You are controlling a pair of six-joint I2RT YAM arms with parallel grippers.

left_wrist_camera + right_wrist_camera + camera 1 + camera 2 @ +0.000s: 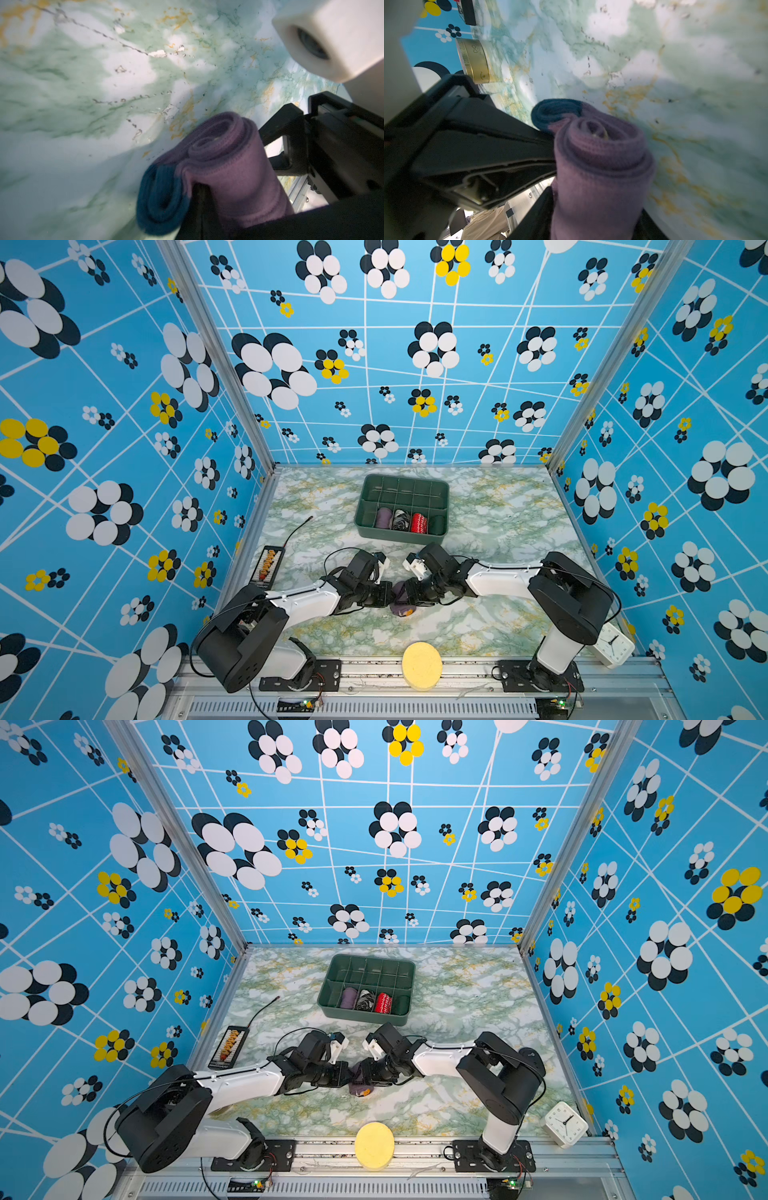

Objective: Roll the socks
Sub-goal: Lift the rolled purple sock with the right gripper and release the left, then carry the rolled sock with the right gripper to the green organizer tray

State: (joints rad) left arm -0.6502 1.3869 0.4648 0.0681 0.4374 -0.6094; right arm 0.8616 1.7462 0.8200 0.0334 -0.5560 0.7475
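Your green bin (444, 489) holds four bundles in its front row: purple (383, 518), black-and-white (401, 519), red (418, 522) and dark (436, 524). The socks (401, 602), rolled, lie mid-tabletop (498, 614). Their long axis runs roughly front-to-back, orange cuff toward the front rail. The left jaws are clenched on the fabric. The roll sits between the right jaws, but you can't tell if they grip.

green divided bin (401, 537), yellow sponge (422, 664), white clock (614, 645), gold tin (475, 60)

Both top views look down on the whole table (498, 510) from its front edge; both wrist cameras crowd the socks (228, 166).
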